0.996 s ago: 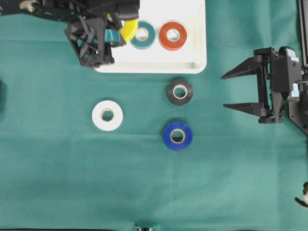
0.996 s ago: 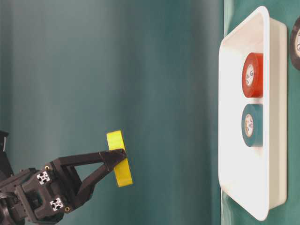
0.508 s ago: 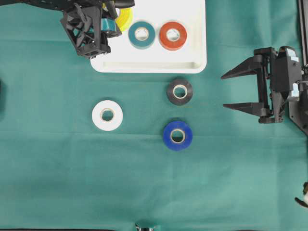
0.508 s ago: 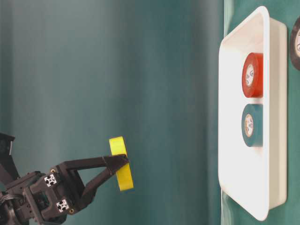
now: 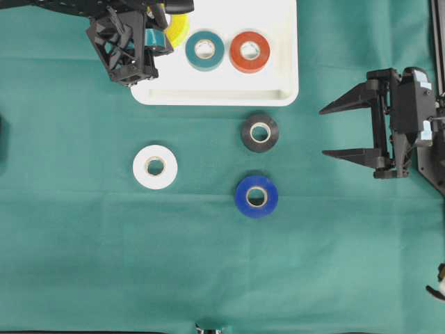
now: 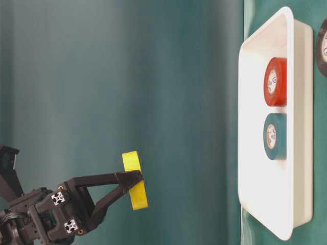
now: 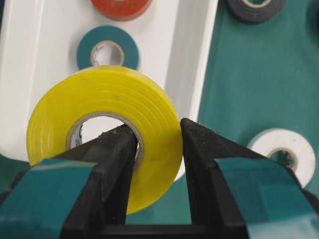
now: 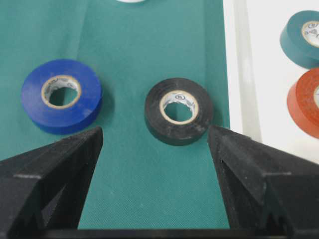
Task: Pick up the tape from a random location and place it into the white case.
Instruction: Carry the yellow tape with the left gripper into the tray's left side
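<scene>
the left hand (image 7: 157, 174) is clamped on the yellow tape roll (image 7: 107, 122), one finger through its core and one outside, holding it on edge in the air above the left end of the white case (image 5: 278, 94). just beyond it in the case lie the teal roll (image 7: 107, 47) and red roll (image 5: 249, 51), so the drop spot lies straight below. the right hand (image 5: 348, 131) rests well apart with fingers spread and nothing held; core printing is too small to read.

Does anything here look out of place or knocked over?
Nothing stands out. The teal roll and red roll lie flat in the white case; the left gripper holds a yellow roll above it.
</scene>
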Robot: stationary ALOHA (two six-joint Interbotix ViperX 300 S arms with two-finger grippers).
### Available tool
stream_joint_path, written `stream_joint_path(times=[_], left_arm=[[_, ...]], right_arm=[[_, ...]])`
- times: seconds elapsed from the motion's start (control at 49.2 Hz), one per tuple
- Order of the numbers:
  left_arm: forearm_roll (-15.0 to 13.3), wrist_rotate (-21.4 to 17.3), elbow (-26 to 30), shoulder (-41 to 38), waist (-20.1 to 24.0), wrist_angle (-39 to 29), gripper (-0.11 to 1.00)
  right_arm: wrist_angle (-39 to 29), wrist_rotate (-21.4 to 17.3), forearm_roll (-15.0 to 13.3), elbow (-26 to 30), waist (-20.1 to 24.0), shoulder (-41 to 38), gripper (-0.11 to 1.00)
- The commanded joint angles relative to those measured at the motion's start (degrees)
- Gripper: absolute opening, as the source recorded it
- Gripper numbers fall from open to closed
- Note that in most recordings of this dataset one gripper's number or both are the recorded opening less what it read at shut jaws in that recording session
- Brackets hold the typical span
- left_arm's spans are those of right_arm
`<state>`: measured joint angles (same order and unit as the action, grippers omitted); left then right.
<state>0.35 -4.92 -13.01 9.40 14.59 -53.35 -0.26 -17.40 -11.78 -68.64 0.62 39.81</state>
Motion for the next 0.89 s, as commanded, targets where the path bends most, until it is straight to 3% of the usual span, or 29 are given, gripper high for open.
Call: stream_joint_path(times=[0.0, 0.569, 0.874], left_arm=[[0.18, -0.09, 0.09, 0.97, 0.35, 0.88, 0.24], [0.09, -0.26, -14.06, -7.65, 5.54, 18.19, 0.24], [0.09, -0.44, -15.82, -12.04, 5.63, 25.58, 0.24]], right_arm=[[0.18, 0.09, -0.09, 1.41, -0.09, 0.00, 0.82], [0.26, 0.09, -0.18, 1.32, -0.09, 0.00, 0.82], [0.26, 0.09, -0.09, 1.23, -0.09, 0.00, 0.82]])
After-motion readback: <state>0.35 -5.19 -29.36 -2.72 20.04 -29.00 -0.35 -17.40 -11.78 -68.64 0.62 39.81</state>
